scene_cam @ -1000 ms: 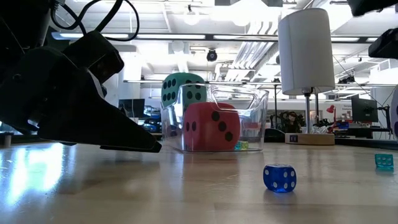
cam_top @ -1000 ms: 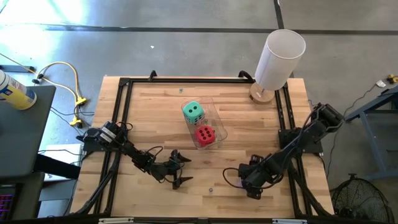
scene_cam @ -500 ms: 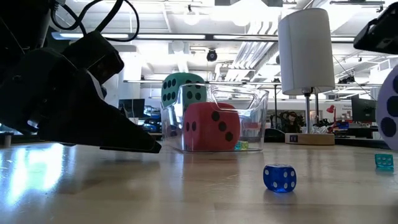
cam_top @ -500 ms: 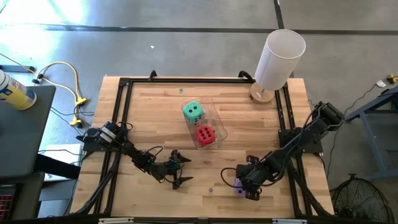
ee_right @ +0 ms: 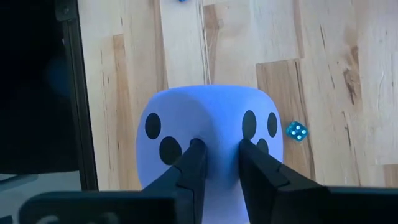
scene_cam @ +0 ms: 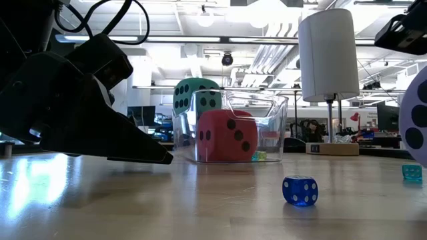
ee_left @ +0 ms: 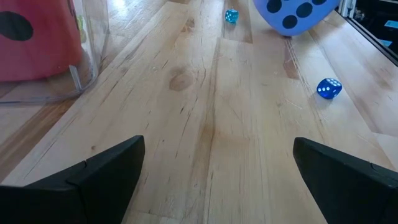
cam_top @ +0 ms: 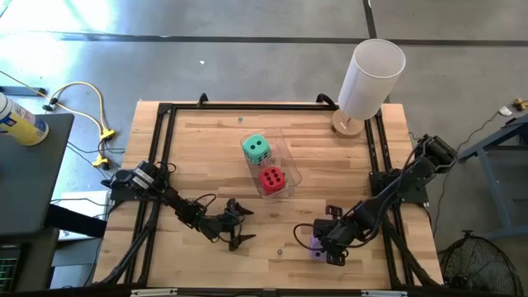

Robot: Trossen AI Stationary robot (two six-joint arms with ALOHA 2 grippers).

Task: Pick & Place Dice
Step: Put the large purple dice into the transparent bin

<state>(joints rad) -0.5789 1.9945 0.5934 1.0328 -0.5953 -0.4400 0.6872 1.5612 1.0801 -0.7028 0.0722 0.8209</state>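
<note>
When you look down from above, your right claw [cam_top: 320, 246] sits at the near right of the bench [cam_top: 206, 157], pinched onto the purple die [cam_top: 317, 247], of which only a sliver shows beside the arm. Your left claw [cam_top: 239, 223] waits at the near left, fingers spread wide with nothing between them. At the middle of the bench the clear bin [cam_top: 289, 169] holds the red die [cam_top: 272, 178], and the green die [cam_top: 256, 148] sits at the bin's far end. A white cylinder [cam_top: 371, 78] stands at the far right corner.

From bench height, you see the red die [scene_cam: 227, 137] inside the clear bin [scene_cam: 270, 127] with the green die [scene_cam: 198, 95] behind it. A small blue die [scene_cam: 300, 191] lies on the wood nearer the camera, and a pale curve of the purple die [scene_cam: 417, 127] cuts in at the right edge.

Through your left wrist camera, the open fingers [ee_left: 93, 180] frame bare wood; the purple die [ee_left: 292, 14], the small blue die [ee_left: 328, 88] and a tiny teal die [ee_left: 231, 16] lie beyond.

Through your right wrist camera, both fingers [ee_right: 194, 168] press into the purple die [ee_right: 211, 134], denting its soft top. The tiny teal die [ee_right: 297, 131] rests just beside it.
</note>
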